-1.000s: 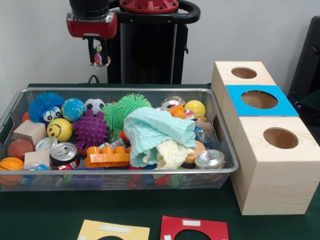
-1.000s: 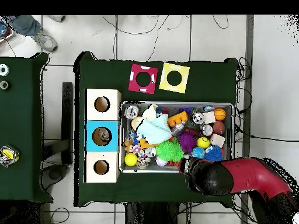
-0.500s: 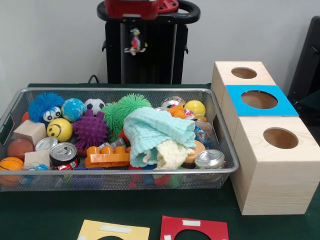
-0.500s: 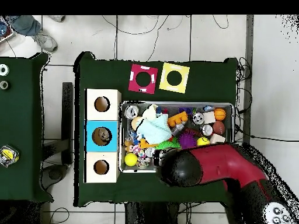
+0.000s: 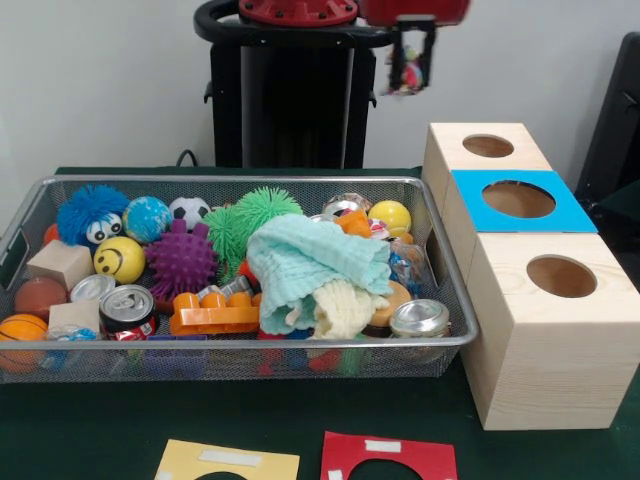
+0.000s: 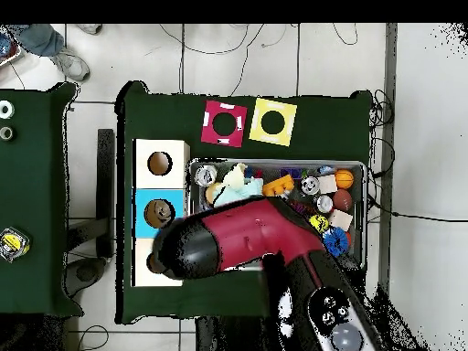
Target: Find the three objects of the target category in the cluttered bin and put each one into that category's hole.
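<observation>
High above the table, my gripper (image 5: pixel 410 62) is shut on a small colourful toy figure (image 5: pixel 408 74), which dangles just left of the far wooden box. Three wooden boxes stand in a row right of the wire bin (image 5: pixel 440 262): a plain far box (image 5: pixel 488 146), a middle box with a blue card (image 5: pixel 519 199) and a plain near box (image 5: pixel 561 276). Each has a round hole on top. In the overhead view the red arm (image 6: pixel 247 238) lies across the bin (image 6: pixel 352 166), and its black end (image 6: pixel 175 252) covers the gripper over the box nearest the robot.
The bin holds a teal cloth (image 5: pixel 315 262), a purple spiky ball (image 5: pixel 181 260), a green spiky ball (image 5: pixel 250 215), an orange brick (image 5: pixel 214 318), cans (image 5: pixel 127 310), wooden blocks and several balls. A red card (image 5: pixel 388 458) and a yellow card (image 5: pixel 228 463) lie at the table's front edge.
The gripper has carried the toy figure from above the bin's left end, across the top, to beside the far box. In the overhead view the arm swung over the bin towards the boxes.
</observation>
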Tool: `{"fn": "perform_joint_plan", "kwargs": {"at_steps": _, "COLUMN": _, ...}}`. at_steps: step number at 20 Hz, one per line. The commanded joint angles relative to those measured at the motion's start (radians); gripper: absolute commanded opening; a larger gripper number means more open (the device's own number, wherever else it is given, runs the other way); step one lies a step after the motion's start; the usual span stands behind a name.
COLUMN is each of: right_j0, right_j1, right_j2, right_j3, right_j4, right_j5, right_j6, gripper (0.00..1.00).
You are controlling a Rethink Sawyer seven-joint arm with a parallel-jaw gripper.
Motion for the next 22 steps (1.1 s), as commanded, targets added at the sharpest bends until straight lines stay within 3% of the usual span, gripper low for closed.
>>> {"fn": "perform_joint_plan", "kwargs": {"at_steps": 1, "right_j0": 0.131, "right_j1": 0.054, "right_j2": -0.170, "right_j3": -0.136, "right_j4": 0.072, "right_j5": 0.109, "right_j6": 0.417, "gripper": 0.00}}
{"fn": "perform_joint_plan", "kwargs": {"at_steps": 5, "right_j0": 0.175, "right_j1": 0.108, "right_j2": -0.238, "right_j3": -0.239, "right_j4": 0.063, "right_j5": 0.122, "right_j6": 0.431, "gripper": 0.00}}
{"fn": "perform_joint_plan", "kwargs": {"at_steps": 14, "right_j0": 0.236, "right_j1": 0.213, "right_j2": -0.323, "right_j3": -0.318, "right_j4": 0.046, "right_j5": 0.037, "right_j6": 0.429, "gripper": 0.00}}
{"fn": "perform_joint_plan", "kwargs": {"at_steps": 22, "right_j0": 0.313, "right_j1": 0.278, "right_j2": -0.382, "right_j3": -0.264, "right_j4": 0.037, "right_j5": -0.159, "right_j6": 0.448, "gripper": 0.00}}
